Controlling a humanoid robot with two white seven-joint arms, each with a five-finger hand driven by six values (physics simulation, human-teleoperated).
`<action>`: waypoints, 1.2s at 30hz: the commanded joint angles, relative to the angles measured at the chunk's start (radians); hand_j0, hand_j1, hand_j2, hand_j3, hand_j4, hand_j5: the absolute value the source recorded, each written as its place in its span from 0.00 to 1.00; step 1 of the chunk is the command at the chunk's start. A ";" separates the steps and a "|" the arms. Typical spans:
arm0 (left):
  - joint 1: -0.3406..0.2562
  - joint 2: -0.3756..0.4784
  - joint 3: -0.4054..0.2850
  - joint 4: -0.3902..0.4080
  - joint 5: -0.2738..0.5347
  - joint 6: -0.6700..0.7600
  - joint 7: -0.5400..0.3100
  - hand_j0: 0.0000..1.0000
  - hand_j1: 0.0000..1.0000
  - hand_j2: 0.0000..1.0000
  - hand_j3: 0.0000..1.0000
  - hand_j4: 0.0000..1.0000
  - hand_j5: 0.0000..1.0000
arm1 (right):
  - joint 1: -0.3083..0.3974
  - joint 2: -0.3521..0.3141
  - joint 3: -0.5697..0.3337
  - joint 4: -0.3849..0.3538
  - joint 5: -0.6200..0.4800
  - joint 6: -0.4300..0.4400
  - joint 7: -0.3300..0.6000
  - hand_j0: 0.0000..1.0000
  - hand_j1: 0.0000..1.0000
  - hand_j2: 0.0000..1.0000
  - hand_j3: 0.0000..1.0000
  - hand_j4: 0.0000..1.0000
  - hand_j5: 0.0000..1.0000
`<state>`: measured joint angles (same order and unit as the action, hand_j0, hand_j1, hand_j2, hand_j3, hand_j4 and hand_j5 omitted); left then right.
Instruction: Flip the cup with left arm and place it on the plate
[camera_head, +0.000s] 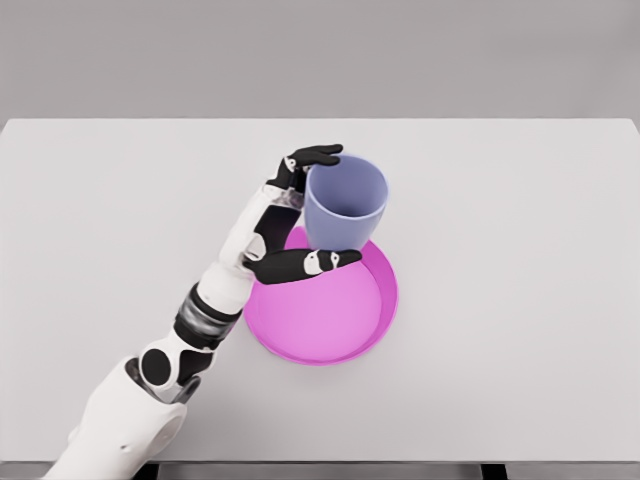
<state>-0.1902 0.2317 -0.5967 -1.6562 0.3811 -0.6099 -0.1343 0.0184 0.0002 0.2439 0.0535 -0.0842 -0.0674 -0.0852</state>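
A lavender cup (345, 203) stands mouth-up, its open rim facing me, over the far edge of the magenta plate (325, 325). My left hand (305, 210) is shut on the cup from its left side: the black fingers (315, 156) curl round the far rim and the thumb (305, 264) lies across the cup's near base. Whether the cup's bottom touches the plate or hangs just above it is hidden by the thumb. The left arm comes up from the lower left corner.
The plate lies near the middle of a wide white table (520, 300). The table's near edge runs along the bottom of the view.
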 joint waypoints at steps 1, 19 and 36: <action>0.000 -0.012 0.000 0.038 -0.005 -0.001 0.001 0.45 0.45 0.45 0.45 0.45 0.45 | 0.000 0.000 0.000 0.000 0.000 0.000 -0.001 1.00 1.00 1.00 1.00 1.00 1.00; 0.064 0.003 0.038 0.062 -0.060 -0.001 0.001 0.46 0.46 0.46 0.46 0.46 0.46 | 0.000 0.000 0.000 0.000 -0.002 0.000 -0.001 1.00 1.00 1.00 1.00 1.00 1.00; 0.092 0.001 0.040 0.065 -0.074 -0.001 0.001 0.52 0.52 0.52 0.52 0.52 0.52 | 0.000 0.000 0.000 0.000 0.000 0.000 -0.001 1.00 1.00 1.00 1.00 1.00 1.00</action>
<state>-0.0982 0.2335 -0.5584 -1.5907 0.3068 -0.6101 -0.1352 0.0184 0.0002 0.2439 0.0535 -0.0843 -0.0674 -0.0854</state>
